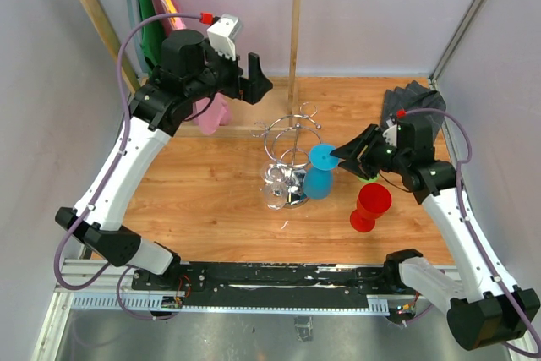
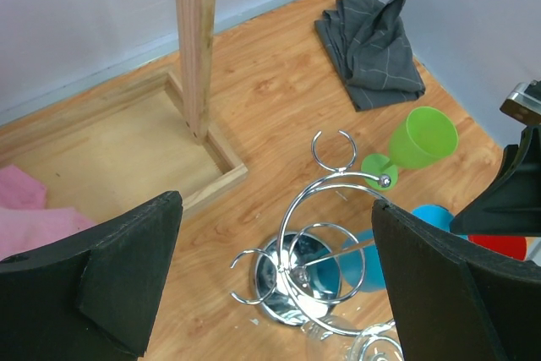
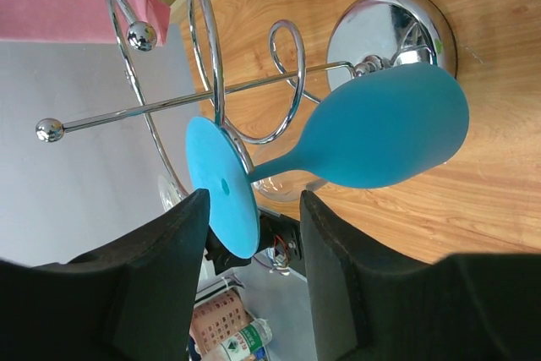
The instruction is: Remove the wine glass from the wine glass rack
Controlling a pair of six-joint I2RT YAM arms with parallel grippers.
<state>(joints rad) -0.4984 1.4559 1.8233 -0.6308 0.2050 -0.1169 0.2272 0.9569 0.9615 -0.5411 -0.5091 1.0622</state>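
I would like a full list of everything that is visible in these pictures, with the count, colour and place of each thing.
chrome wire wine glass rack: one, silver, middle of the table
blue wine glass: one, blue, hanging upside down on the rack's right side
clear wine glass: at least one, transparent, rack's near-left side; count unclear
red wine glass: one, red, standing right of the rack
green wine glass: one, green, standing by the right tool
dark grey folded cloth: one, far right corner
wooden clothes rail: one, pale wood, rear
hanging clothes: several, green, orange, pink, rail's left end
wooden table: one, brown
left tool: black, open, above the rack
right tool: black, open, astride the blue glass's foot
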